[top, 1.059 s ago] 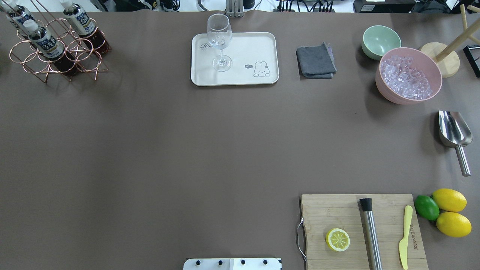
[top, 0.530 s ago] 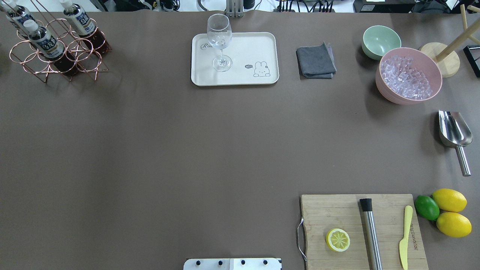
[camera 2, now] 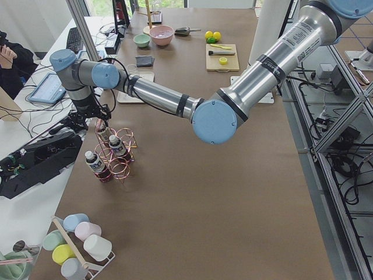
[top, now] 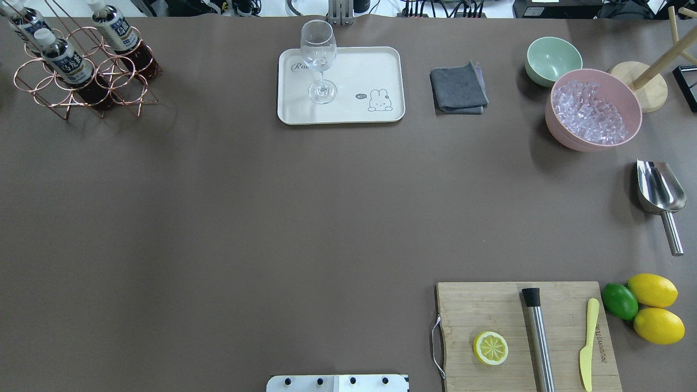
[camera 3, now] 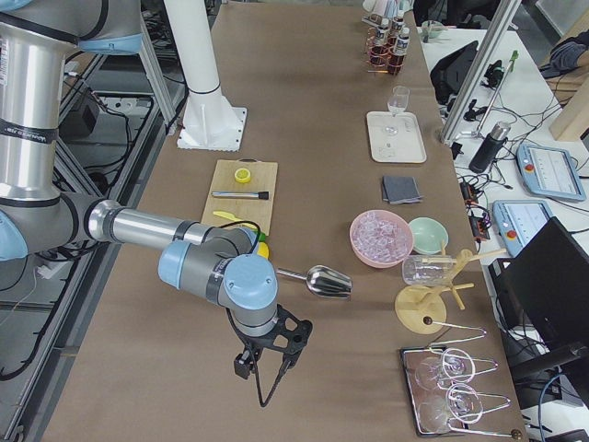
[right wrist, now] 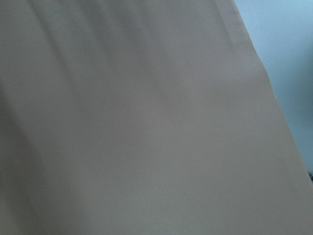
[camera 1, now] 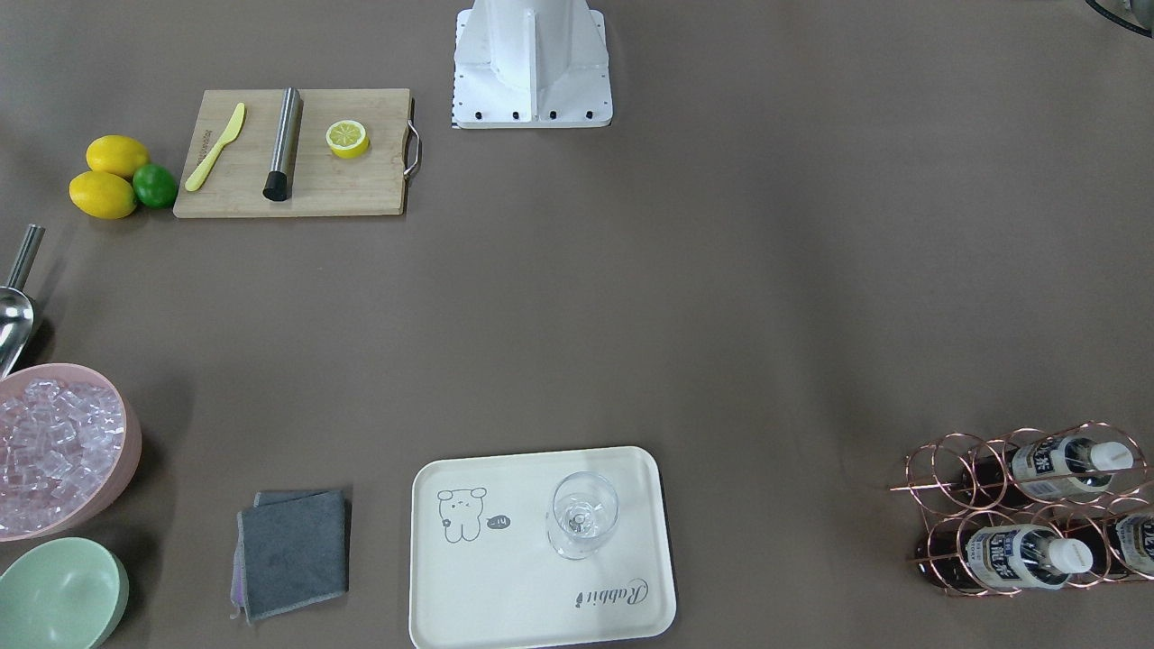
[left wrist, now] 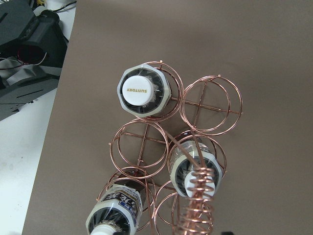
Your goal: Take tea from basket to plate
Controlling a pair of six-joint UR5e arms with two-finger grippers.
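Front-facing view: basket [camera 1: 1019, 505] at the frame's right edge, near side; three tea bottles [camera 1: 1019, 550] seated in its ring cells, white caps on; plate [camera 1: 505, 586] at near centre, well apart from the basket; wine glass [camera 1: 583, 516] upright on the plate beside the bear drawing.

Overhead view: basket [top: 114, 73] in the far left corner with the tea bottles [top: 65, 60] in three cells; plate [top: 354, 71] at far centre, wine glass [top: 318, 60] on its left half.

Exterior left: left gripper [camera 2: 98, 118] hangs just above the basket's [camera 2: 119, 169] farthest bottle [camera 2: 104, 131]; whether it touches, and whether the pincer is spread or pressed together, cannot be told.

Exterior right: right gripper [camera 3: 271, 364] well above bare table [camera 3: 304, 387] at the near end, well apart from the plate [camera 3: 396, 138]; pincer state cannot be told.

Left wrist view: looks straight down on one bottle's white cap [left wrist: 145, 91]; coiled handle [left wrist: 198, 196] crosses over a second bottle.

Right wrist view: brown table [right wrist: 146, 122], with a pale blue-grey area past its edge at right.
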